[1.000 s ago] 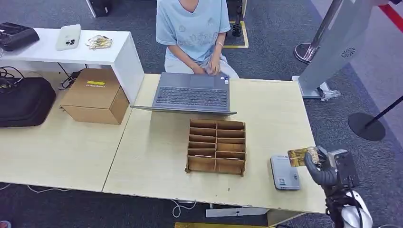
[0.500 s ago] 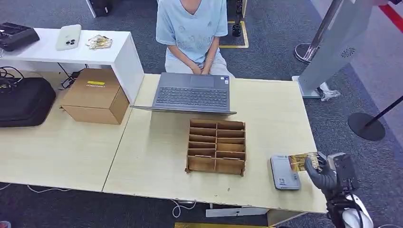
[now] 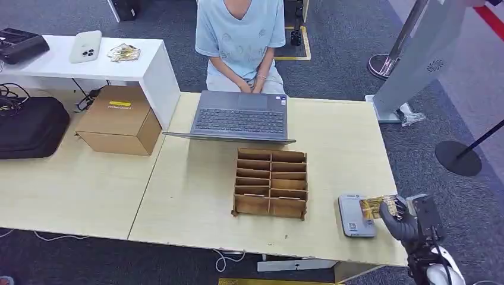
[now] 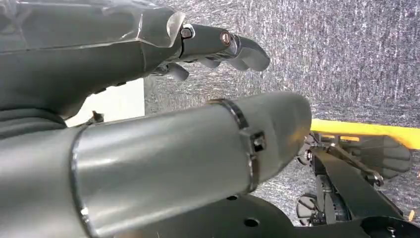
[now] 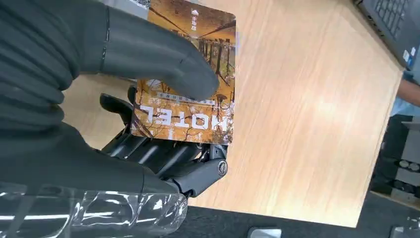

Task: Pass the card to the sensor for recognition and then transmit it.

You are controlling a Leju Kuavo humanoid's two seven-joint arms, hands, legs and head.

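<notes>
Over the last second the card point(image 3: 377, 206) has been brought down and inward by the right hand point(image 3: 399, 218), from a raised spot over the bench top to a place where its free end now lies over the near corner of the sensor point(image 3: 355, 215); whether card and sensor touch cannot be told from the head view. This is judged to be the recognition step nearly reached, with the handing-on of the card not yet begun. The card is grasped between the thick thumb, laid across its printed face, and the dark fingers point(image 5: 163, 151) folded beneath it, so about half of it sticks out ahead of the fingers. It is a thin, stiff, glossy rectangle with rounded corners, printed in amber and brown with pale lettering point(image 5: 185, 74). The sensor, just ahead of the fingers, is a flat grey slab with rounded corners and a small label on top. The bench point(image 3: 196, 190) is pale wood laminate, smooth and faintly shiny. Further beyond the fingers a brown slotted organiser point(image 3: 271, 183) of thin board is seen, then an open grey laptop point(image 3: 241, 116) at which a person point(image 3: 241, 35) is seated. The left hand point(image 4: 218, 47) hangs over speckled carpet with its fingers loosely extended, released and holding nothing.
</notes>
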